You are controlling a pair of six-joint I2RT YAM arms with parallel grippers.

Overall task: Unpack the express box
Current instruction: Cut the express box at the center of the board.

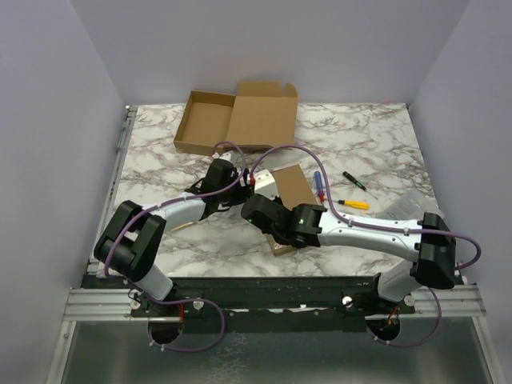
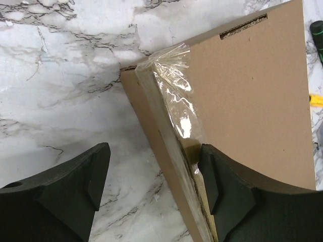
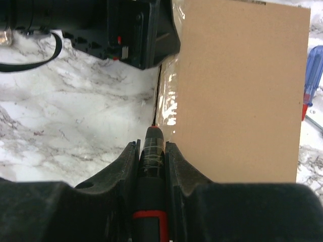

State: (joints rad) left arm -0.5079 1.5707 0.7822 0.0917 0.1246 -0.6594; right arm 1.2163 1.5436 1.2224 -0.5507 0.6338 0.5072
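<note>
- The express box (image 1: 292, 186), a flat brown carton, lies sealed at mid-table. It is likely light and stiff, and the clear tape (image 2: 176, 96) on 1 edge looks slick, so bare cardboard seems the better hold.
- The left gripper (image 2: 154, 176) straddles that taped edge, jaws wide, holding nothing.
- The right gripper (image 3: 151, 146) clamps a black-and-red tool (image 3: 149, 196), its tip at the seam.
- Beyond lie 1 open carton (image 1: 236, 120) and a blue screwdriver (image 1: 318, 186).

box (image 1: 292, 186) — partly hidden, top view | tool (image 3: 151, 151) tip blurred (at seam)
</note>
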